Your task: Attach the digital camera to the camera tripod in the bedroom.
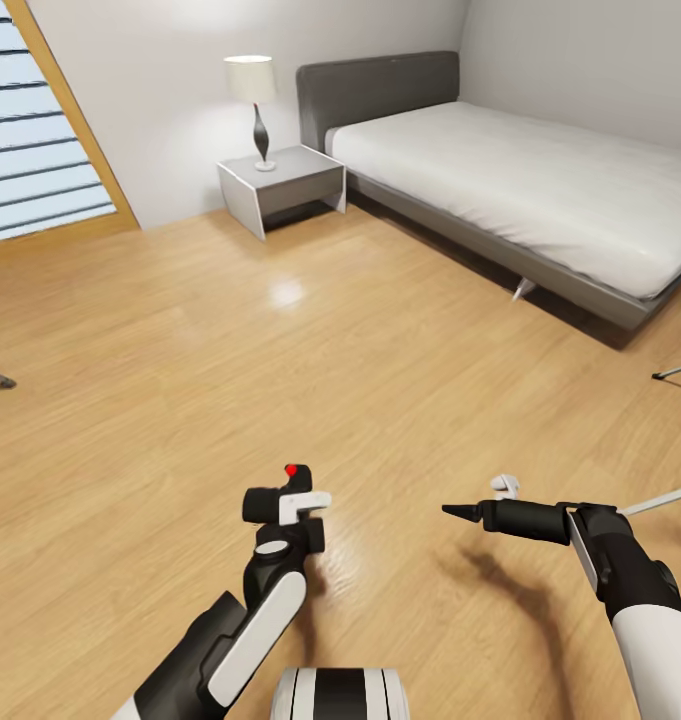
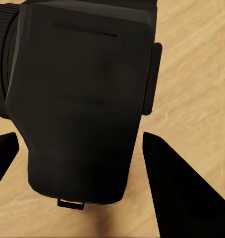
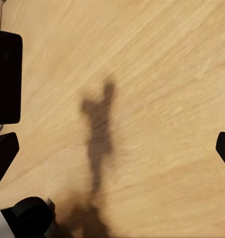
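Gripping digital camera (image 2: 78, 104) in left hand (image 1: 285, 500), bed (image 1: 540, 180) ahead

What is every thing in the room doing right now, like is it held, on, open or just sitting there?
digital camera: held between the left gripper jaws, above the floor.
right gripper: jaws wide apart, holding nothing.
lamp: upright on the nightstand; cannot tell whether it is lit.
bed: bare white mattress, nothing on it.
window blind: slats lowered.
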You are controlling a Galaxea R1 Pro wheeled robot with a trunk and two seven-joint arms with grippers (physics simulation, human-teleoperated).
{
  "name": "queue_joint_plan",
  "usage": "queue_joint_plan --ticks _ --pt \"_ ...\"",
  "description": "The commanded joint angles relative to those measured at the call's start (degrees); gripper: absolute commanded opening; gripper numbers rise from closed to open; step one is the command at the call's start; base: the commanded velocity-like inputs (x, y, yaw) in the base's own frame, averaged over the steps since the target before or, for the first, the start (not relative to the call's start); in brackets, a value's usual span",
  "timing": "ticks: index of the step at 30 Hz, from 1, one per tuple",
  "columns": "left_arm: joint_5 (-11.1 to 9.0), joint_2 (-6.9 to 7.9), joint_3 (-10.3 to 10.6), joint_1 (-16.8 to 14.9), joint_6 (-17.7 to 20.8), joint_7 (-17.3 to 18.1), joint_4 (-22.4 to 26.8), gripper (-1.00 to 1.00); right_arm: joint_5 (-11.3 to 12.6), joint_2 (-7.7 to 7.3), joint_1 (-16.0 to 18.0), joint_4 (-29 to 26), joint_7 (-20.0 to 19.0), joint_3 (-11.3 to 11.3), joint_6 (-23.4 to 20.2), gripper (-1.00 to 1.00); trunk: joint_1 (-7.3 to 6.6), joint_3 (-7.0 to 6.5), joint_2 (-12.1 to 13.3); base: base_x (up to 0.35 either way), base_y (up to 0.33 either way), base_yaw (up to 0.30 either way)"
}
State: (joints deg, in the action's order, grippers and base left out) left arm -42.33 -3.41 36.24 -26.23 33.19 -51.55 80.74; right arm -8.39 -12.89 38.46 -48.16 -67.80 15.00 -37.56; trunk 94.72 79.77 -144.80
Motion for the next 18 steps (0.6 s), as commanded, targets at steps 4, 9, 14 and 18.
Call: queue_joint_plan --ticks 4,9,14,18 --pt "-0.3 0.36 0.0 0.0 -1.7 0.7 0.2 -1.00 -0.5 0.10 0.0 -0.3 -0.5 0.2 -0.6 1.00 -0.11 -0.85 0.0 0.000 0.000 0.000" --pt "-0.5 0.59 0.0 0.0 -3.0 2.3 0.4 -1.00 -0.4 0.14 0.0 -0.4 -0.4 0.2 -0.8 1.00 -0.24 -1.96 0.1 0.000 0.000 0.000" --pt "-4.5 2.22 -0.7 0.0 -3.4 7.4 0.4 -1.00 -0.4 0.15 0.0 -0.4 -0.4 0.2 -0.9 1.00 -0.37 -3.07 0.2 0.000 0.000 0.000" --pt "-16.2 9.37 -4.6 0.0 -5.0 18.9 0.4 -1.00 -0.3 0.01 0.0 -2.0 -0.8 0.4 -2.1 1.00 -0.47 -3.95 0.2 0.000 0.000 0.000"
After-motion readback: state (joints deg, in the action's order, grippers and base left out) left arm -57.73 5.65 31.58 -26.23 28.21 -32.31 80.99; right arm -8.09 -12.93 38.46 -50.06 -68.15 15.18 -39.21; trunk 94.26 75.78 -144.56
